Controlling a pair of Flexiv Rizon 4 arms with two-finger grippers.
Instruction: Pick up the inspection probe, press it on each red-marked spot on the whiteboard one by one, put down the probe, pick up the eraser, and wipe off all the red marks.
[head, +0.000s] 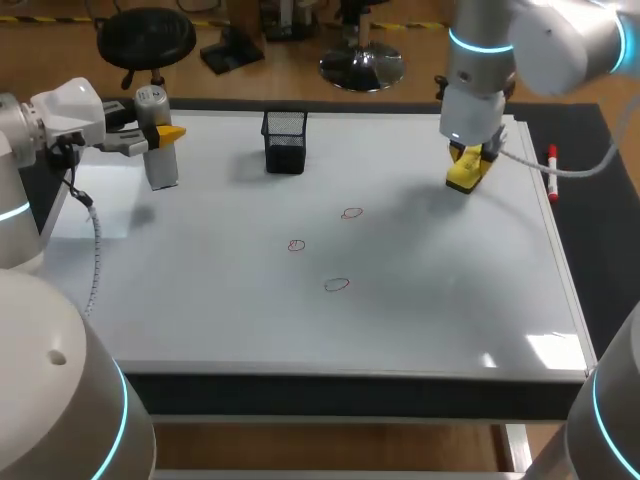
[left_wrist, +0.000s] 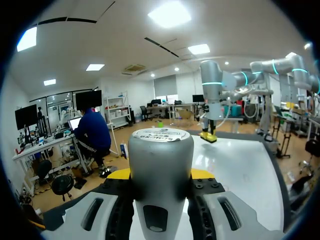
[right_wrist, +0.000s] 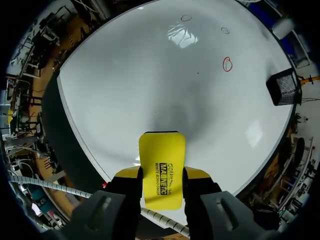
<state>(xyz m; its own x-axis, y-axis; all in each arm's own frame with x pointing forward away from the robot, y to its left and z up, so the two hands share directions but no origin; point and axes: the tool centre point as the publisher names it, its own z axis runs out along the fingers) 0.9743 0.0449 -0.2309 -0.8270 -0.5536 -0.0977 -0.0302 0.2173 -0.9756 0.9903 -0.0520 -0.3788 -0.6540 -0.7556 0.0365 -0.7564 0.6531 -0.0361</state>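
The right gripper (right_wrist: 162, 172) is closed on the eraser (head: 466, 170), a flat yellow block with rounded corners, pinched across its narrow sides and held low over the far right of the board (head: 450, 290). All three marks, thin red loops (head: 351, 213) (head: 296, 245) (head: 337, 285), lie well apart from it near the middle. The board is glossy and slick, so a tilted eraser would likely touch with one edge only and leave part of a loop, or smear it. A light grip could let the block twist between the fingers under pressure. A wide stroke might reach the black mesh basket (head: 284, 140) beyond the marks, and the red marker (head: 551, 168) on the table just past the board's right edge could be knocked off. The left gripper (left_wrist: 161, 174) clamps the probe (head: 160, 150), a smooth grey cylinder with a rounded cap, upright at the board's left edge; whether it stands on the surface is unclear, and opening too high could topple it
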